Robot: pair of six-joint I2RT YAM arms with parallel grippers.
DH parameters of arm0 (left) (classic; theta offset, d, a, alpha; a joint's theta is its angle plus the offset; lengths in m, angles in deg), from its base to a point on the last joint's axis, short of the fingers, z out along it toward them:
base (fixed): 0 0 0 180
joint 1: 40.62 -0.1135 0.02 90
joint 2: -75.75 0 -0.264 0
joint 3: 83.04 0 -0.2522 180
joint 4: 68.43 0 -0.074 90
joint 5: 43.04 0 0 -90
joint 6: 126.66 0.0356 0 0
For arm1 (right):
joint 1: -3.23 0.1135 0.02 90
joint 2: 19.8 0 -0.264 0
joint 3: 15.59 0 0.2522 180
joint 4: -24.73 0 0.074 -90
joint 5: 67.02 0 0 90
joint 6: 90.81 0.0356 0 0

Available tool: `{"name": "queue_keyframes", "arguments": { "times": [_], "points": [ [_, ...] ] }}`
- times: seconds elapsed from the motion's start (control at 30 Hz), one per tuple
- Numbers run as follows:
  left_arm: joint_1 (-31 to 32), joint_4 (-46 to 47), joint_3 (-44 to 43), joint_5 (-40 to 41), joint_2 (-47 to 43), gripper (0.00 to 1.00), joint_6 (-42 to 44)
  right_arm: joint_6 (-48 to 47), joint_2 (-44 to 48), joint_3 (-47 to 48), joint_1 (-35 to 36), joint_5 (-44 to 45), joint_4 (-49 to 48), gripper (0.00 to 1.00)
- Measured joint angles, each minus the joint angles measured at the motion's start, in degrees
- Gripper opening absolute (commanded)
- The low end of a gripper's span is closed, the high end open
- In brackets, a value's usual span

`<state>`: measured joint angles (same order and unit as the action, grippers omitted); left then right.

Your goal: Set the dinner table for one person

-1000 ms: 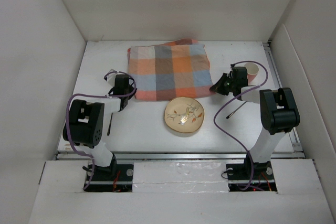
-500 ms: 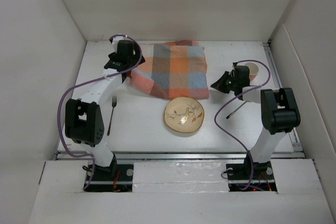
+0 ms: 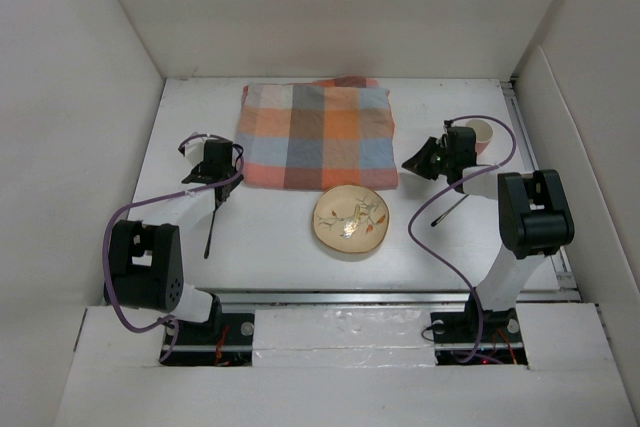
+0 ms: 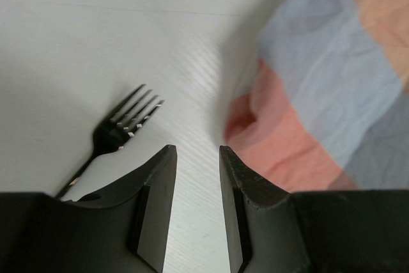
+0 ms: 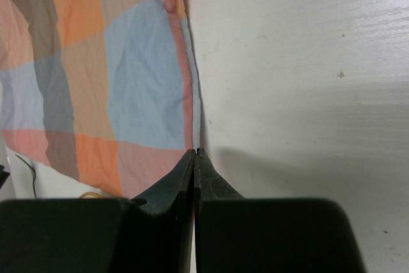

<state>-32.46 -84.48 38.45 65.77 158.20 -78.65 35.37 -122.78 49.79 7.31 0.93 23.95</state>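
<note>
The white dinner table point(image 3: 265, 247) carries an orange-blue-grey checked cloth point(image 3: 315, 135) spread flat at the back. A cream flowered plate point(image 3: 351, 220) sits just in front of it. A dark fork point(image 3: 211, 224) lies left of the plate. My left gripper point(image 3: 220, 173) hovers over the fork's tines point(image 4: 128, 119), beside the cloth's left edge point(image 4: 307, 107). Its jaws point(image 4: 196, 150) stand partly open with only bare table between them. My right gripper point(image 3: 406, 164) is at the cloth's right edge point(image 5: 185, 94). It point(image 5: 194, 151) is shut, and its tips are empty, just clear of the hem.
A pale cup point(image 3: 481, 133) stands at the back right, behind the right wrist. A dark slim utensil point(image 3: 450, 209) lies right of the plate, under the right arm's purple cable. White walls enclose the table on three sides.
The left arm has pulled back from the cloth's far left corner to the fork, and its jaws have widened. The cloth's left side now lies spread square. The right arm has held still.
</note>
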Motion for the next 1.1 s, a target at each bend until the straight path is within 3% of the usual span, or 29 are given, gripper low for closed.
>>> {"name": "queue_keyframes", "arguments": {
  "times": [0.03,0.13,0.2,0.33,0.43,0.57,0.6,0.63,0.7,0.9,1.1],
  "points": [
    [0.0,0.9,0.2,-0.7,0.0,0.3,-0.5,-0.1,0.3,-0.2,0.0,0.1,0.1,0.26],
    [0.9,5.6,1.0,-3.2,0.0,0.3,-1.0,-0.3,1.3,-1.0,0.0,0.7,0.0,0.42],
    [2.0,8.3,2.1,-3.8,-0.4,0.35,-1.0,-0.4,1.6,-1.5,0.0,0.7,0.0,0.43],
    [3.4,11.0,3.3,-4.6,-1.1,0.35,-1.6,-0.4,1.6,-2.0,0.3,0.5,0.3,0.4],
    [3.4,13.0,3.3,-5.0,0.3,0.27,-2.3,-0.4,1.6,-2.1,1.2,-0.5,-0.1,0.38],
    [3.3,14.0,3.0,-5.5,5.2,0.0,-3.1,-0.3,0.6,-2.9,2.7,-3.1,-1.1,0.3],
    [3.4,14.0,3.0,-5.6,6.3,0.0,-3.4,-0.3,-0.1,-2.9,2.8,-4.0,-1.3,0.26],
    [3.4,14.0,3.0,-5.6,7.2,0.0,-3.4,-0.2,-0.8,-2.9,2.9,-4.7,-1.6,0.13],
    [3.4,14.0,3.0,-5.7,8.4,0.0,-3.5,0.1,-2.3,-2.8,2.7,-6.3,-2.3,0.0],
    [3.4,13.9,0.5,-7.3,9.4,0.0,-2.8,2.2,-2.1,-2.9,0.2,-7.8,-3.6,0.0],
    [3.8,14.9,-1.2,-8.3,11.3,0.0,-2.0,2.0,7.7,-3.6,-1.8,-2.2,-2.6,0.0]
  ]
}}
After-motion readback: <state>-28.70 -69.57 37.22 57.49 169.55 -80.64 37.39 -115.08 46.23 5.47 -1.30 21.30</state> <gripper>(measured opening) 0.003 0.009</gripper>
